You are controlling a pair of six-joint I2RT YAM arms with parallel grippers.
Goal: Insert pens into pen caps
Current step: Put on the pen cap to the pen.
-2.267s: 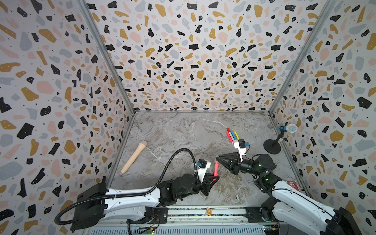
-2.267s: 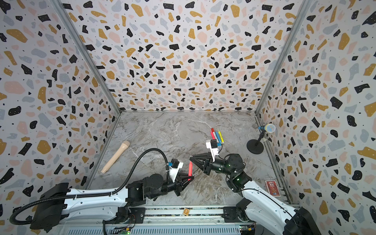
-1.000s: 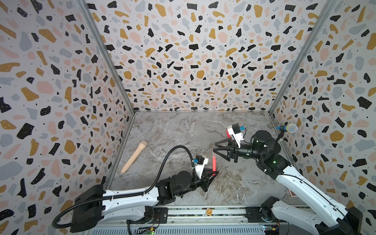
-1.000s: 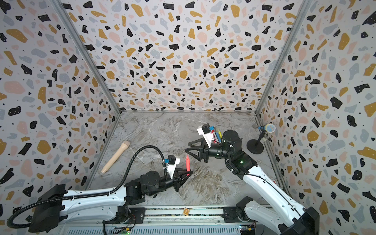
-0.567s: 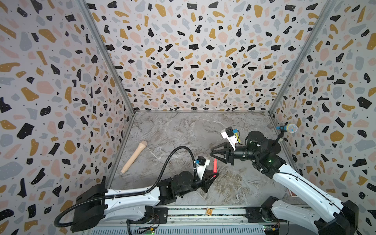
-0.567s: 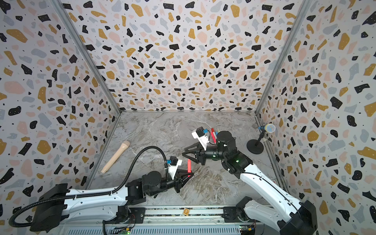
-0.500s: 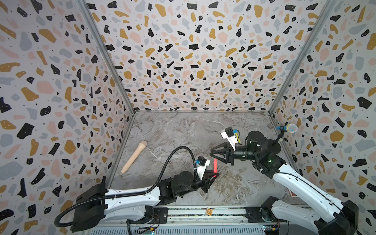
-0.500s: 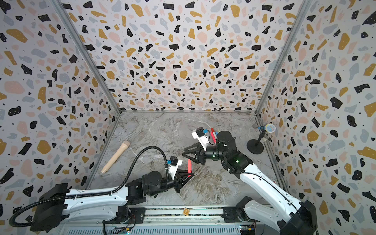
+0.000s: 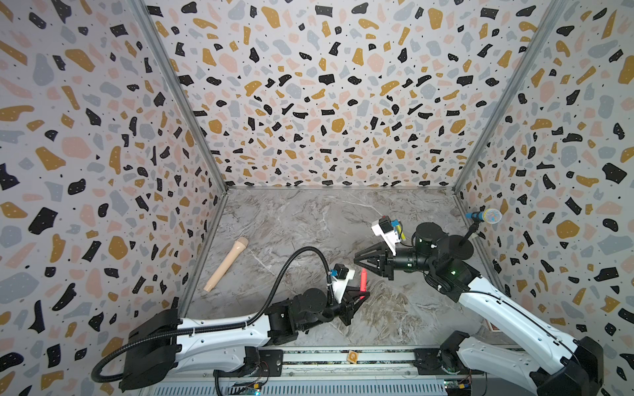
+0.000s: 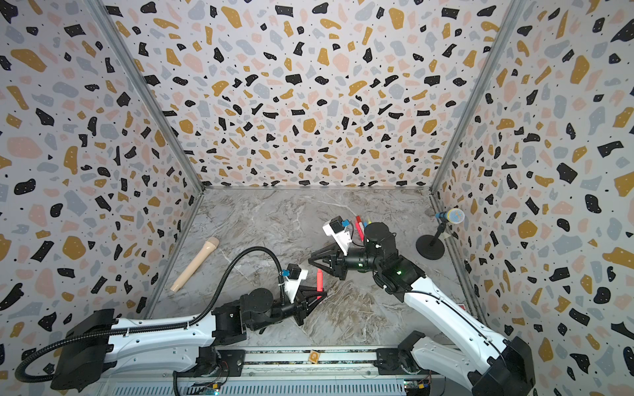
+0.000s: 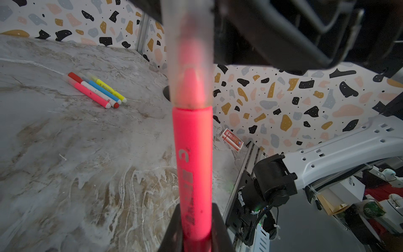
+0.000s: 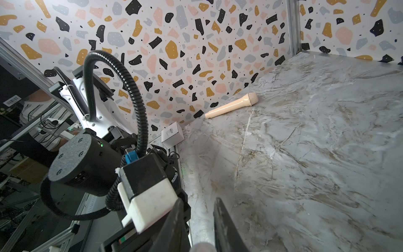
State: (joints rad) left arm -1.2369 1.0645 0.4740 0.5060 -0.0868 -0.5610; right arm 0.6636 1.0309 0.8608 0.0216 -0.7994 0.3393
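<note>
Item: neon pink pen, upright, lower centre, clenched in my left gripper. Fitted: clear cap over its tip, far end cut off. Adjacent: right gripper; grip I cannot tell. Also: other pens, mostly hidden behind right arm.

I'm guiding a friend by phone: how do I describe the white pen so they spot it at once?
Find the black stand by the right wall; on the floor near it four pens lie in a row. The white pen lies between the pink pen and the blue pen, and alone has a white barrel with red ends.
</note>
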